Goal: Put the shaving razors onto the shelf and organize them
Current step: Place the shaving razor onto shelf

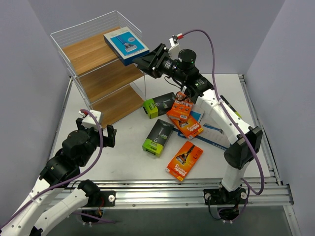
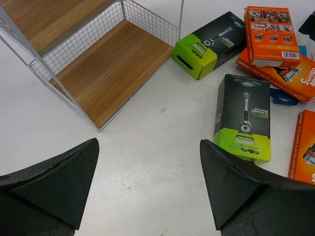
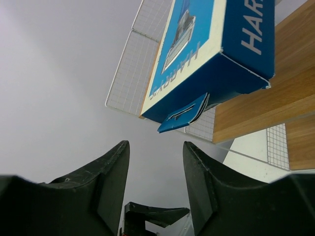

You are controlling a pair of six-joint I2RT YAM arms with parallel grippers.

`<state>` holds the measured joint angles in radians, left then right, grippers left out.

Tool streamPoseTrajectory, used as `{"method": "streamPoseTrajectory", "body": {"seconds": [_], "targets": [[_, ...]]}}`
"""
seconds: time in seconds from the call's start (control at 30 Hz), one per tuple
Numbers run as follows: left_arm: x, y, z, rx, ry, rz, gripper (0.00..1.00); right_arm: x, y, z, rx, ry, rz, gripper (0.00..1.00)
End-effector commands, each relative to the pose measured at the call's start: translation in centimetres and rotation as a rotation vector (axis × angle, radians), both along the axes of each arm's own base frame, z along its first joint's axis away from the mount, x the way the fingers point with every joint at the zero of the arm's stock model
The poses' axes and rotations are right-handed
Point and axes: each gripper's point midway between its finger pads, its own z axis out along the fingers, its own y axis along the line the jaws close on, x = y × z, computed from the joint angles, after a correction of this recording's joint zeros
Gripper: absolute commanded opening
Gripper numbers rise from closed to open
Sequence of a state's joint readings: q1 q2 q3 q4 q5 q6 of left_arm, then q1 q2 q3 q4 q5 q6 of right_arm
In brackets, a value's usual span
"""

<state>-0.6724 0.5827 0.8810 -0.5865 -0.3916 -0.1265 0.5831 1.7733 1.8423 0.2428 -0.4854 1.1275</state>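
Note:
A blue-and-white razor pack (image 1: 126,44) (image 3: 211,44) lies on the top board of the shelf (image 1: 93,54) (image 3: 275,98), its end overhanging the board's edge. My right gripper (image 1: 142,63) (image 3: 156,145) hangs just off that end, half open, with nothing between its fingers. Three black packs with lime-green ends (image 1: 160,104) (image 1: 157,136) and three orange packs (image 1: 181,109) (image 1: 189,127) (image 1: 185,160) lie on the table. My left gripper (image 1: 96,129) (image 2: 149,142) is wide open above bare table, left of a black-and-green pack (image 2: 243,115) and near the shelf (image 2: 113,69).
Another blue-and-white pack (image 1: 216,135) lies partly under the orange ones. The shelf's thin white wire frame (image 1: 78,29) rises round the boards. The table's metal rail (image 1: 197,189) runs along the near edge; grey walls close in on both sides.

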Motion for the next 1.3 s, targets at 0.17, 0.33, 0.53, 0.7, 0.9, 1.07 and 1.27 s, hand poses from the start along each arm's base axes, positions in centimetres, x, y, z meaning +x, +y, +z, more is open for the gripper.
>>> {"method": "streamPoseTrajectory", "body": {"seconds": [0.17, 0.33, 0.53, 0.7, 0.9, 1.07, 1.27], "targets": [[0.1, -0.4, 0.9, -0.019, -0.032, -0.017, 0.93, 0.4, 0.3, 2.6, 0.071, -0.059, 0.004, 0.33], [0.0, -0.4, 1.0, -0.020, -0.033, -0.020, 0.92, 0.7, 0.7, 2.7, 0.077, -0.055, 0.007, 0.28], [-0.1, -0.4, 1.1, -0.023, -0.037, -0.023, 0.92, 1.2, 1.1, 2.5, 0.096, -0.045, 0.015, 0.15], [-0.1, -0.5, 1.1, -0.024, -0.038, -0.025, 0.93, 1.5, 1.2, 2.5, 0.101, -0.045, 0.014, 0.10], [-0.1, -0.5, 1.1, -0.025, -0.040, -0.025, 0.92, 1.7, 1.4, 2.9, 0.110, -0.052, 0.012, 0.06], [-0.2, -0.5, 1.2, -0.026, -0.042, -0.025, 0.93, 2.2, 1.6, 3.1, 0.121, -0.050, 0.009, 0.06], [-0.2, -0.5, 1.2, -0.026, -0.042, -0.025, 0.92, 3.1, 2.2, 2.5, 0.126, -0.037, 0.010, 0.00]]}}
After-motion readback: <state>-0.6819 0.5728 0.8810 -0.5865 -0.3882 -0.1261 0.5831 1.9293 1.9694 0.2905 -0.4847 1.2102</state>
